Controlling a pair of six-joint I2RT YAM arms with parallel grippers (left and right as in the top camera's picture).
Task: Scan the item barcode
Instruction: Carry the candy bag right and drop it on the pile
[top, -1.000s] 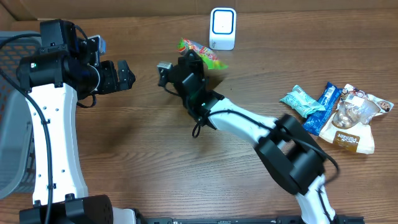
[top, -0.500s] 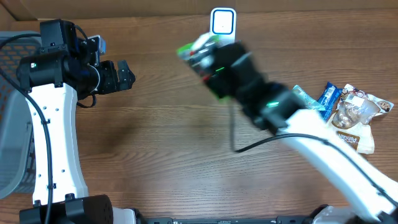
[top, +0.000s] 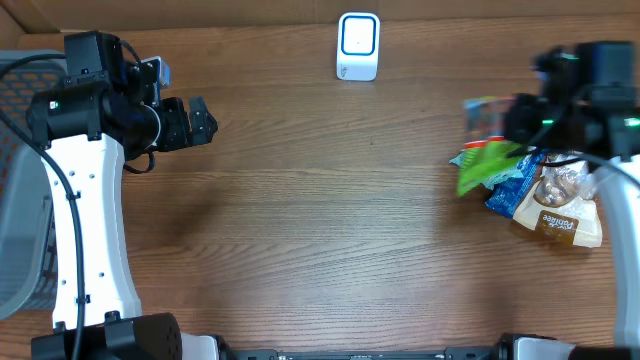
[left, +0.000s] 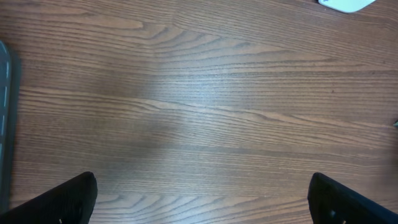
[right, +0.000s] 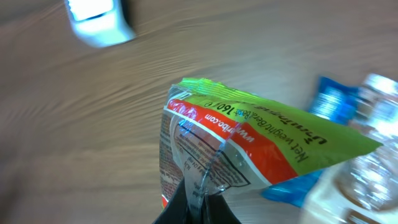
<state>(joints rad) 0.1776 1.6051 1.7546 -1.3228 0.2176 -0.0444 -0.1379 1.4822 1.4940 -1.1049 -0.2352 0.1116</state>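
Green snack bag (right: 261, 143) hangs pinched in the right hand (right: 196, 202) over packets (top: 565, 210).

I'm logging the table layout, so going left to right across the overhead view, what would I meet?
Grey basket → left gripper → white scanner → green snack bag → brown-label pouch.

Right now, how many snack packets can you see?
4. The green packet hangs in the right gripper. On the table's right side lie a teal packet, a blue bar and a brown-and-white bag. The arm may hide more.
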